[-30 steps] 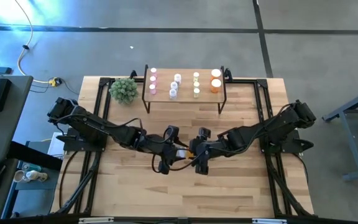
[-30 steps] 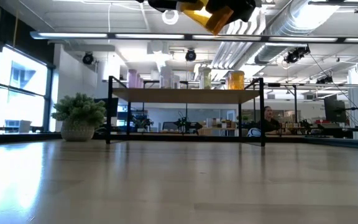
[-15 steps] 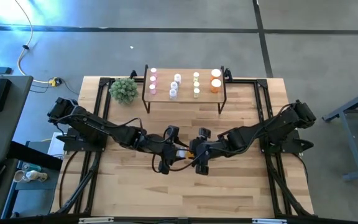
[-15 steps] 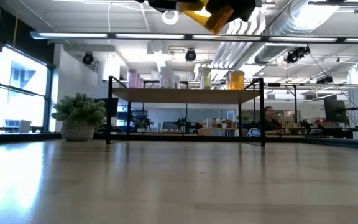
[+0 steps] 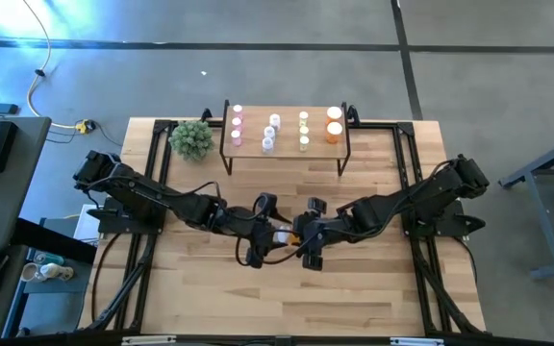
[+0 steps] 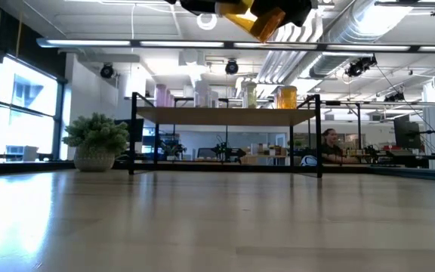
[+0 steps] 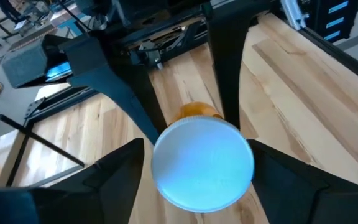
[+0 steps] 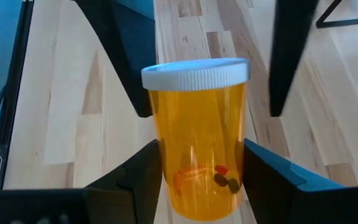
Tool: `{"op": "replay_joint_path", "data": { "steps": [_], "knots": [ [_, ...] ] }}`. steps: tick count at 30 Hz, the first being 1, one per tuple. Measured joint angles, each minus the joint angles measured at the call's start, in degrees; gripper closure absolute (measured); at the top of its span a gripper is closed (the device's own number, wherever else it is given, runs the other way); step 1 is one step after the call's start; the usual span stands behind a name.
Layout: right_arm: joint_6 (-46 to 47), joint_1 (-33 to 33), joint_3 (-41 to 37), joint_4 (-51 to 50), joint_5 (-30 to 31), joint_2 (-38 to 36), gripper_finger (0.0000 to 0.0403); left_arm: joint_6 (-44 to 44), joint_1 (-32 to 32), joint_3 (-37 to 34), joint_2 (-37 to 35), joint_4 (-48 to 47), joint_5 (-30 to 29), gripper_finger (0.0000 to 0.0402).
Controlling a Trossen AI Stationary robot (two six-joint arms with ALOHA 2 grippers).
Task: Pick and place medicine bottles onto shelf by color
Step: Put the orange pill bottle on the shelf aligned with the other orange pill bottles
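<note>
An orange medicine bottle (image 8: 197, 155) with a white cap (image 7: 202, 163) hangs in the air above the table's middle (image 5: 284, 234), between my two grippers. My right gripper (image 8: 201, 149) is shut on its body. My left gripper (image 7: 197, 146) faces the cap end-on, open, with one finger on each side of the cap. The right wrist view shows a gap between one left finger (image 8: 288, 62) and the cap. The shelf (image 5: 287, 144) at the far edge carries pink (image 5: 237, 125), whitish (image 5: 270, 132), yellow-green (image 5: 303, 130) and orange bottles (image 5: 335, 125) standing in rows. My right gripper pinches the bottle's orange body (image 8: 166, 168), below the cap, between its two fingers. They slant down from the table's right and lie across the bottle. The bottle is lifted clear of the table, cap toward my left gripper. Whether my left gripper touches the cap, I cannot tell.
A potted plant (image 5: 191, 139) stands left of the shelf at the far edge. Black frame rails (image 5: 152, 192) run along the table's left and right sides. A person (image 6: 328, 143) sits far off in the room behind the shelf.
</note>
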Motion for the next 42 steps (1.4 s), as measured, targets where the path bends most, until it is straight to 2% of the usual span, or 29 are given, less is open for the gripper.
{"op": "replay_joint_path", "data": {
  "steps": [5,12,18,22,35,39,42],
  "knots": [
    [-0.11,0.00,-0.01,-0.40,0.05,-0.08,0.0219,0.02,0.00,0.00,0.00,-0.25,-2.58,0.0124],
    [-0.14,0.02,-0.02,-3.41,0.55,-1.32,0.0220,2.11,-1.11,0.00,0.00,-0.70,-3.17,0.0124],
    [1.47,0.02,-0.02,-6.04,2.94,-3.90,0.0220,2.49,-1.66,0.00,-0.86,-2.37,-7.82,0.0124],
    [2.48,0.02,-0.02,-8.64,6.04,-6.32,0.0220,2.49,-1.36,-0.14,-1.98,-4.87,-10.10,0.0124],
    [-0.39,0.02,-0.02,-12.75,18.84,-16.94,0.0220,1.46,-1.31,-0.01,-7.55,-10.88,-11.10,0.0124],
    [-2.13,0.30,-0.02,-15.10,25.12,-20.52,0.0220,0.29,-1.13,0.02,-9.38,-12.21,-10.06,0.0124],
    [-1.33,1.06,-0.02,-19.14,31.05,-22.81,0.0220,-1.26,0.27,-1.56,-9.99,-12.26,-5.03,0.0124]
  ]
}}
